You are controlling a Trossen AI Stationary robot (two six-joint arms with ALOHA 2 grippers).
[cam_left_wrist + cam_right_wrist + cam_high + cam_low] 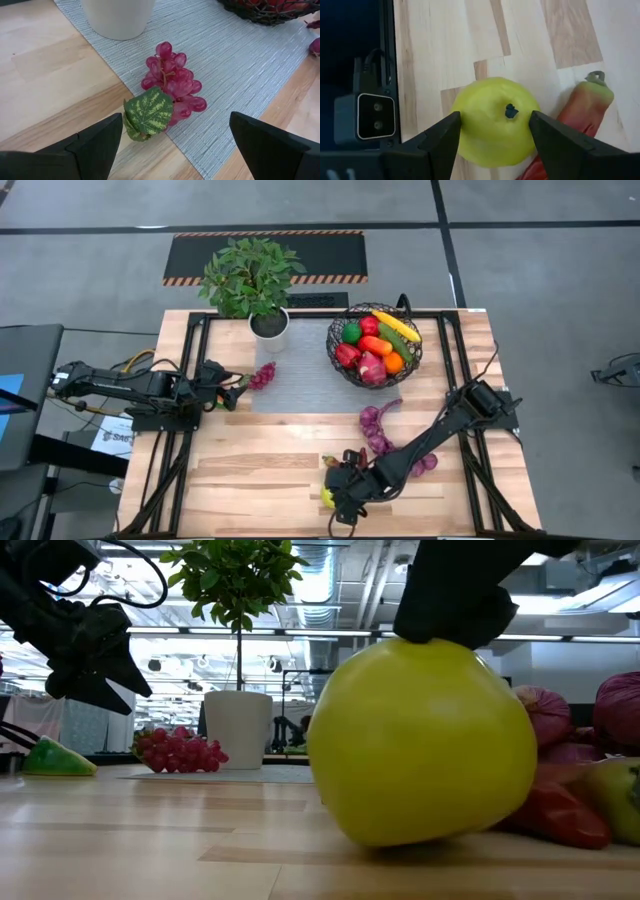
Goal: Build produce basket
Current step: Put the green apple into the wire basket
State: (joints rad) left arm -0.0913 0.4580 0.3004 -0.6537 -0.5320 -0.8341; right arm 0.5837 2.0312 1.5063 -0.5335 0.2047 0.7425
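Two arms work over the wooden surface point(250, 470). Seen from above, the right gripper point(335, 492) sits at about six o'clock near the front edge, its jaws closed on the yellow-green apple point(492, 122), one finger on each flank. The low view shows the apple point(420, 740) with its underside on the wood, the dark gripper pressed on its top. Just beside the apple lies a red chilli point(582, 107), touching it or nearly so; I cannot tell which.

Over at nine o'clock, the left gripper point(228, 393) hangs with its jaws spread wide and nothing between them. It points at a bunch of red grapes point(172, 82) with a green leaf point(149, 112), lying at the edge of the grey woven mat point(300, 390) in the middle of the surface.

At about one o'clock the basket point(375, 345) of dark wire stands partly on the mat, already holding produce: a yellow banana point(397, 324), a green cucumber point(396, 340), an orange point(393, 362), and red and green pieces. Beside it at eleven o'clock stands a potted plant point(250, 277) in a white pot point(269, 328). Purple onions point(375, 425) lie between the basket and the right gripper, near four o'clock of the mat.
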